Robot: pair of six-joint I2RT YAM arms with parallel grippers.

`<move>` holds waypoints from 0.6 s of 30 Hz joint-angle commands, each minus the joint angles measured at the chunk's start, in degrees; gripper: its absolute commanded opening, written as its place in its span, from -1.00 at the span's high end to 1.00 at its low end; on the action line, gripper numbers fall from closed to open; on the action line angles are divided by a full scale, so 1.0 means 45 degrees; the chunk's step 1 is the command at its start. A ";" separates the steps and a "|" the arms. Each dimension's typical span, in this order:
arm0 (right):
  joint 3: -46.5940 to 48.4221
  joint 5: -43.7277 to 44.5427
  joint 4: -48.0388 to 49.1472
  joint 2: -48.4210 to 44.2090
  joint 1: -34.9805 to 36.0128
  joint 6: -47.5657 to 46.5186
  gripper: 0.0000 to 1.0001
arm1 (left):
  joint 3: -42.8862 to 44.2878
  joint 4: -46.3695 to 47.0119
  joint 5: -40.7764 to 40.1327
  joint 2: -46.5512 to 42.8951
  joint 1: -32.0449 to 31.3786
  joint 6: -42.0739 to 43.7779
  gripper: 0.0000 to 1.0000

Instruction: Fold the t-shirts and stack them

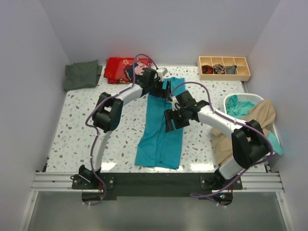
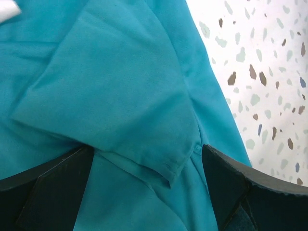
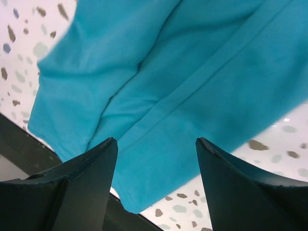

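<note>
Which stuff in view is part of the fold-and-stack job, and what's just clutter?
Job: bright teal cloth t-shirt, mid-table; dark grey-green cloth shirt, far left corner; beige cloth shirt, heaped at right.
Lying about: red patterned cloth; wooden compartment tray holding small cloth bundles; white plastic laundry basket.

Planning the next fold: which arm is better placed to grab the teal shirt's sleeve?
Left. The left gripper, open, hangs over the folded sleeve at the far end of the teal shirt; the right gripper, also open, is over the shirt's middle.
</note>
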 commanded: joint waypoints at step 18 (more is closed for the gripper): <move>-0.3431 -0.0075 -0.0251 -0.1399 0.1250 0.1268 -0.40 | 0.3179 -0.0052 0.1419 0.2223 0.0682 0.1114 -1.00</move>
